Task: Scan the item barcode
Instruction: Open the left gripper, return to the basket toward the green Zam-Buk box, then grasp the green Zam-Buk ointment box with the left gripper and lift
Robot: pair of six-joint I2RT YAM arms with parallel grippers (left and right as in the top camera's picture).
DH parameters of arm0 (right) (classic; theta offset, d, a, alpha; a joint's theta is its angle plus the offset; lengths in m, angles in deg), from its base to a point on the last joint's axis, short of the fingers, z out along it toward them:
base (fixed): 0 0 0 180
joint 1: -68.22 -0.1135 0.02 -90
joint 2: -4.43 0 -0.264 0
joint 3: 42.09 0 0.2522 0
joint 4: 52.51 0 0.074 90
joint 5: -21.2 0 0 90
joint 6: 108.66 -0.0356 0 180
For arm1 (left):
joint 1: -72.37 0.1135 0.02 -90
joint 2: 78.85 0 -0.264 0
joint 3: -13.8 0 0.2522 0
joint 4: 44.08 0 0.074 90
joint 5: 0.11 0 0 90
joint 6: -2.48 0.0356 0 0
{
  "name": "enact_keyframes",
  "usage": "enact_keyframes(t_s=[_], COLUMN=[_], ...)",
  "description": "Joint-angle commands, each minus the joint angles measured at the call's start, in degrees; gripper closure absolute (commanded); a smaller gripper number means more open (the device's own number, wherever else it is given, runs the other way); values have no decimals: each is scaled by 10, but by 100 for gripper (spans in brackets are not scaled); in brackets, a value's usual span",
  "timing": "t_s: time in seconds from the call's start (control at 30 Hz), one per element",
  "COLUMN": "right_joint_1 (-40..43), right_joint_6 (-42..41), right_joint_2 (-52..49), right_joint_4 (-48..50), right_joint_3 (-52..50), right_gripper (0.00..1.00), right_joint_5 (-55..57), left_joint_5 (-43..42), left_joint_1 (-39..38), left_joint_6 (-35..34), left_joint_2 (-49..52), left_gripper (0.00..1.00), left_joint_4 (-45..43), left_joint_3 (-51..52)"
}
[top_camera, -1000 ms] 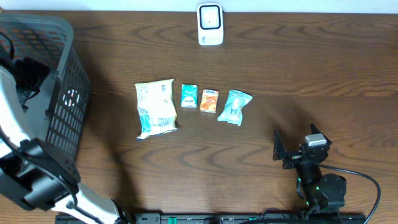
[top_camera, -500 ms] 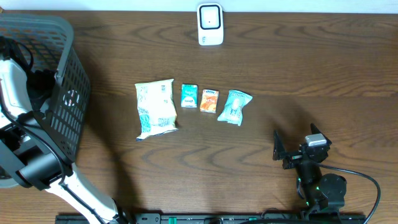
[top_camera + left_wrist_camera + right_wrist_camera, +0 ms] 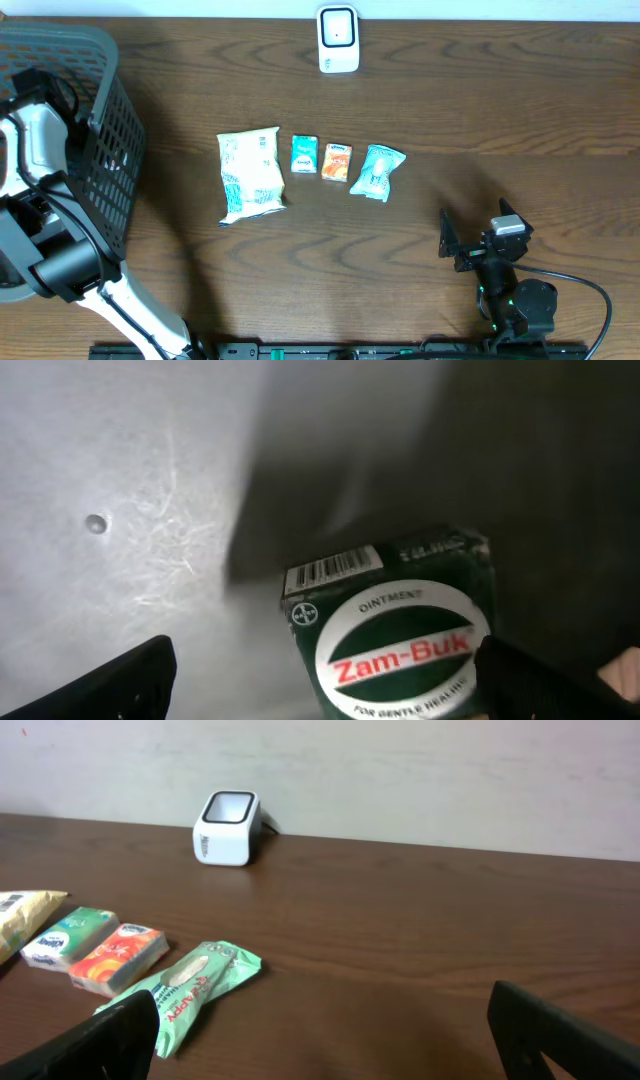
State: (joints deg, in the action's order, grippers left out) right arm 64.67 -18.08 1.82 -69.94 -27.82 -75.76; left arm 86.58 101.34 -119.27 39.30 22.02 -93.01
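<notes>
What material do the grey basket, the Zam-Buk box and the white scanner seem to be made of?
Grey basket: likely moulded plastic, matte; its wall is a regular lattice.
Zam-Buk box: probably printed cardboard, slightly glossy; straight folded edges, printed barcode.
White scanner: seems hard, smooth plastic; rounded corners, dark window.

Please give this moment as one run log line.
left gripper: open, above Zam-Buk box in basket | right gripper: open, empty | scanner: free

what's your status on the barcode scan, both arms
Left gripper open inside grey mesh basket, over dark green Zam-Buk ointment box, not gripped. Right gripper open, empty. Basket wall stands between box and white scanner.
</notes>
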Motion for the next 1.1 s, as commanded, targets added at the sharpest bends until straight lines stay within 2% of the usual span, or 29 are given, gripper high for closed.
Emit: enact_keyframes(t_s=[0.0, 0.43, 0.63, 0.8, 0.93, 1.07], right_joint_1=[3, 3, 3, 3, 3, 3], right_joint_6=[-8, -8, -8, -8, -8, -8], right_joint_2=[1, 1, 1, 1, 1, 1], right_joint_4=[-2, -2, -2, -2, -2, -2], right_joint_3=[-2, -2, -2, -2, -2, -2], right_gripper=[1, 1, 1, 1, 1, 1], right_joint_5=[2, 2, 2, 2, 2, 2], left_joint_5=[-1, 9, 60, 87, 89, 62], left_joint_1=[0, 0, 0, 0, 0, 0], left_joint_6=[-6, -5, 26, 86, 123, 120], left_joint_2=[2, 2, 2, 2, 2, 2], left_gripper=[9, 26, 26, 26, 26, 26], left_joint_4=[-11, -43, -52, -69, -83, -77], left_joint_3=[15, 40, 40, 40, 40, 40])
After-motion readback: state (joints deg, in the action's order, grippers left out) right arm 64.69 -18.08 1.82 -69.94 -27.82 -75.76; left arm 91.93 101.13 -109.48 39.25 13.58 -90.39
